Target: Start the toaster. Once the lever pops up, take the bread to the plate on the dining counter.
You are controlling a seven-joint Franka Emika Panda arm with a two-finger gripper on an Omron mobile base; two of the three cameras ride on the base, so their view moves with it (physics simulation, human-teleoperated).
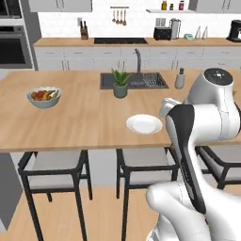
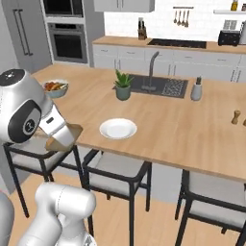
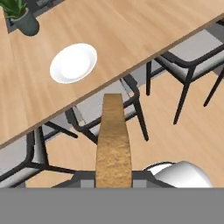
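My gripper [image 3: 113, 175] is clamped on the bread [image 3: 113, 140], held edge-up so the slice stays pinched. It hangs short of the bench [image 3: 144, 30] edge, over the chairs [image 3: 109, 113]; the plate [image 3: 73, 62] waits ahead, bare.

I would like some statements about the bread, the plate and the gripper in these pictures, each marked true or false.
1. The gripper is shut on the bread. True.
2. The bread already lies on the plate. False: the plate is bare, and the bread is in the gripper, out past the edge of the dining counter, above the chairs.
3. The plate sits near the counter edge where the chairs stand. True.
4. A bowl of fruit touches the plate. False: the bowl stands well apart from it, toward the counter's far end.
5. A potted plant stands beside the sink. True.
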